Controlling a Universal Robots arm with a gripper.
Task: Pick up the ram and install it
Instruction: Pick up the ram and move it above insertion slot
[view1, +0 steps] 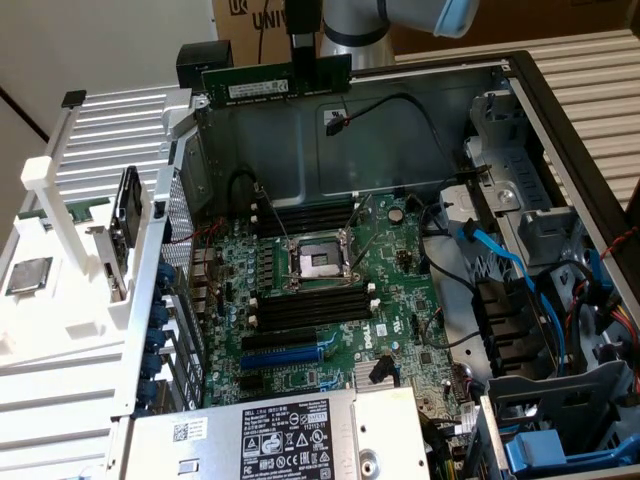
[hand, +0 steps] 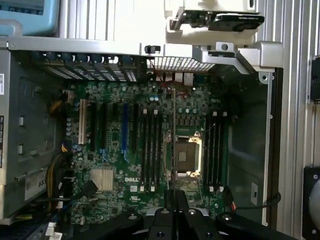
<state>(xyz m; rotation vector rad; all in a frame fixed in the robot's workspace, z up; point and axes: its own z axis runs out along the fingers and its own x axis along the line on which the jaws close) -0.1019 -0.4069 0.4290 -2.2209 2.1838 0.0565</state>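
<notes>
The ram (view1: 275, 82) is a long green stick with a white label. It hangs level in the air above the back wall of the open computer case (view1: 420, 120). My gripper (view1: 303, 62) is shut on the stick's upper edge, right of its middle. In the wrist view the ram (hand: 173, 130) shows edge-on as a thin line running out from my gripper (hand: 175, 194), over the motherboard (hand: 125, 165) beside the processor socket (hand: 183, 156). Black memory slots (view1: 310, 305) lie below the socket (view1: 320, 262), and more slots (view1: 300, 215) lie above it.
A white rack (view1: 60, 250) at the exterior view's left holds a square silver processor chip (view1: 28, 275) and a fan card (view1: 130, 215). A power supply (view1: 270, 435) sits at the front. Blue cables (view1: 500, 260) and drive cages (view1: 560, 400) crowd the exterior view's right.
</notes>
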